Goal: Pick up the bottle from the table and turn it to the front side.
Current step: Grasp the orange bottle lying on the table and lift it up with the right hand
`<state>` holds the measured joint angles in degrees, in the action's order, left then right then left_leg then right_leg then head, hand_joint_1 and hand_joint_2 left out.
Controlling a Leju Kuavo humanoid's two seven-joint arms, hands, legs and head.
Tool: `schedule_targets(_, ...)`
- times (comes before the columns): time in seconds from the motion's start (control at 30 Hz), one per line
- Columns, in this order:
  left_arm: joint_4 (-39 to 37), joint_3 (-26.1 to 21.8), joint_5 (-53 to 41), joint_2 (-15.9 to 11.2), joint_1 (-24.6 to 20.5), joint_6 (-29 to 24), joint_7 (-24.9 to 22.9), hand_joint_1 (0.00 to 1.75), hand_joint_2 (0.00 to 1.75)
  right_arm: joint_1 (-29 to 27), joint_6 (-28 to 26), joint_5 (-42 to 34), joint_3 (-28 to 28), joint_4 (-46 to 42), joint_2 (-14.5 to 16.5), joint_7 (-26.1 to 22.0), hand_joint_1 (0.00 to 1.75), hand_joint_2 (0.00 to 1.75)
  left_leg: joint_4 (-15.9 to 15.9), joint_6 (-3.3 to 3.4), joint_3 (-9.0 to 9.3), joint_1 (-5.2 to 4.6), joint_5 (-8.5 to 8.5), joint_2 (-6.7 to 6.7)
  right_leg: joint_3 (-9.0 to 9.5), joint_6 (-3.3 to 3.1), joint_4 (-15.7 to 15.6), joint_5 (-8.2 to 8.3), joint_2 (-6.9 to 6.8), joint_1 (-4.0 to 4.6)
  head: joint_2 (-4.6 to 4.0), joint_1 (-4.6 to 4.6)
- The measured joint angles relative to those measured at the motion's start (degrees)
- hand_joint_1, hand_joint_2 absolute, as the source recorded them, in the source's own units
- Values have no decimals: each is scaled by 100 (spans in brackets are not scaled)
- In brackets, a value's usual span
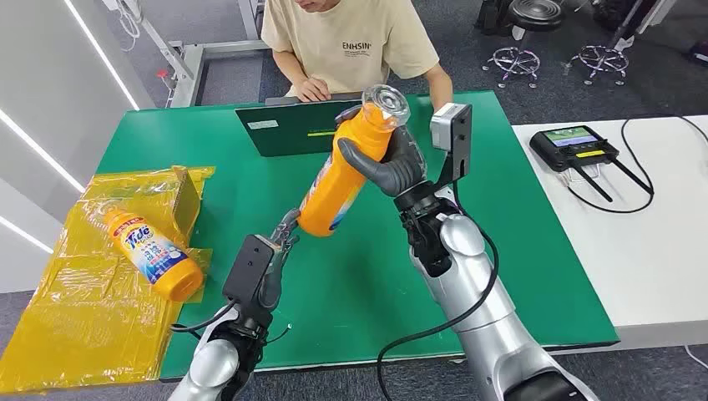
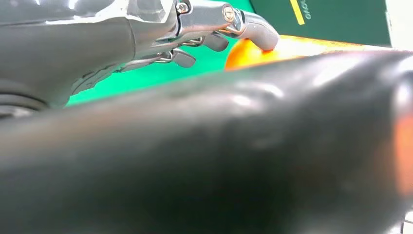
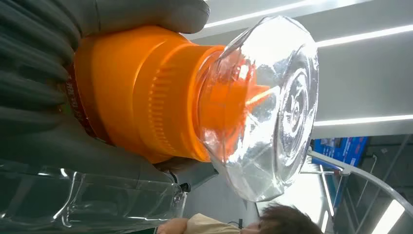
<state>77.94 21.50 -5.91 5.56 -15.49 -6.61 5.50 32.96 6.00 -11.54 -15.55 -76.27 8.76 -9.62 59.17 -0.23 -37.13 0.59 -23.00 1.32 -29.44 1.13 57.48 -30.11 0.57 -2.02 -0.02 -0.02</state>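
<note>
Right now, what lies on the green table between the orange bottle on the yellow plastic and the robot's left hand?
Nothing: in the head view, bare green table separates the lying orange detergent bottle from the left hand.

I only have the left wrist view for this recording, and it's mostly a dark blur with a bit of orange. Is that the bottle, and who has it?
Observer: Yes. The right hand grips the orange bottle near its neck, lifted off the green table and tilted.
Operator: Is the cap on?
Observer: A clear cap sits on top, in the right wrist view.
Operator: And the left hand?
Observer: The left hand touches the bottle's lower end.
Operator: Other bottles?
Observer: A second bottle lies on yellow plastic.
</note>
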Motion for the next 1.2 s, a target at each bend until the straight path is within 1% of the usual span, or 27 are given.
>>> schedule_targets(0.17, -3, 91, -126, 57, -59, -54, 13, 0, 0, 0, 78, -367, 127, 70, 0, 57, 175, 175, 0, 0, 0, 0, 0, 0, 0, 0, 0, 0, 0, 0, 0, -1)
schedule_targets(0.27, -30, 169, -322, 95, -91, -220, -23, 0, 0, 4, 116, -497, 190, 140, 0, 76, 175, 175, 0, 0, 0, 0, 0, -1, -1, 0, 0, 0, 1, 0, 0, 0)
schedule_targets(0.33, -56, 210, -543, 117, -95, -456, -59, 0, 0, 8, 113, -455, 203, 188, 0, 124, 175, 175, 0, 0, 0, 0, 0, -1, -1, 0, 0, 0, 2, 0, 0, -1)
schedule_targets(0.5, -117, 242, -1691, 149, -180, -1479, -90, 0, 0, -6, 77, -135, 178, 297, 0, 401, 175, 175, -1, 0, 0, 1, 0, 0, -1, 0, 0, 0, 0, 2, 0, -1)
schedule_targets(0.77, -437, 65, -2759, 149, -368, -2014, 114, 0, 0, -6, 86, 234, 75, 469, 0, 579, 175, 175, -2, 0, -1, 1, 0, 0, 1, 0, 1, 0, 0, 2, 0, 0)
schedule_targets(0.83, -509, 13, -2851, 152, -381, -1996, 158, 0, 0, -5, 49, 335, 35, 519, 0, 592, 175, 175, -1, 0, -1, 1, 0, 0, 1, 0, 1, 0, 0, 2, 0, 0)
schedule_targets(1.03, -646, -18, -2498, 248, -391, -1430, 383, 0, 0, 61, 79, 472, -45, 682, 3, 599, 175, 175, -1, 0, -2, -1, 0, 1, 1, 0, 1, 0, 0, 1, 0, 0)
schedule_targets(1.2, -780, 5, -2336, 337, -417, -1315, 429, 0, 0, 296, 274, 484, -166, 907, 111, 598, 175, 175, -1, 0, -1, 0, 0, 0, 0, 0, 1, 1, 1, 2, 0, -1)
